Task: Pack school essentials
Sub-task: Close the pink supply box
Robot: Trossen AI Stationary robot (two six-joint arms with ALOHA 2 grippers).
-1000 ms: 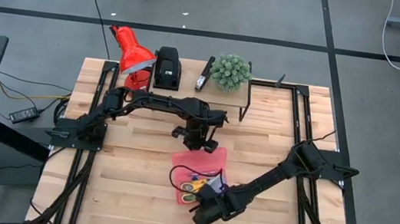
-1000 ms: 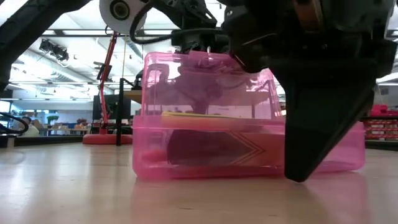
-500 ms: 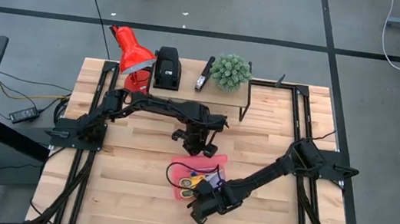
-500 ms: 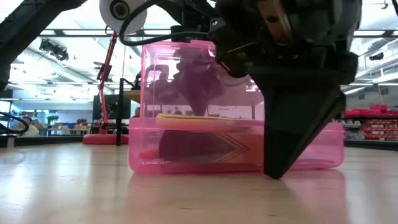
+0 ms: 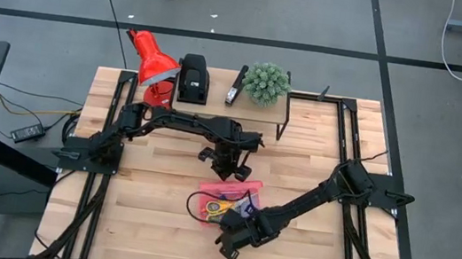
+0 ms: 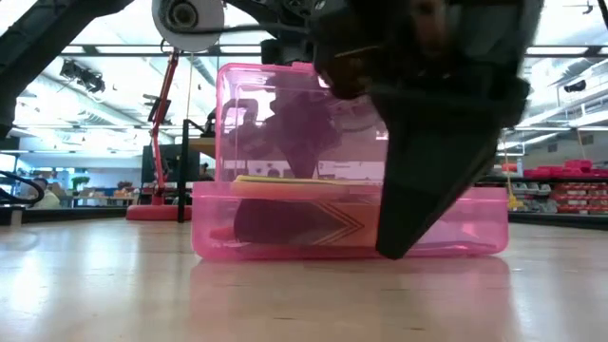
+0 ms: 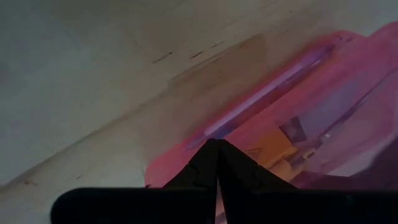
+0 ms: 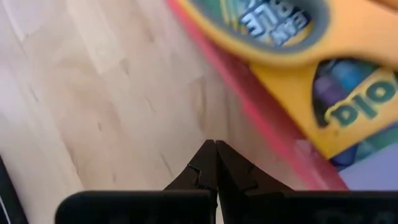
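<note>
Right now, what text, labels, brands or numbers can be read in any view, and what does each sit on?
"ola": partial dark lettering on the yellow-green crayon box, cut off at the frame edge, right wrist view.
Lettering on the yellow-handled scissors: present, too blurred to read.
High, low and left wrist views: no readable text.

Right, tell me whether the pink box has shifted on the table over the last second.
Yes. In the high view the pink box has slid toward the table's left side, judged against the potted plant, which stayed put.
</note>
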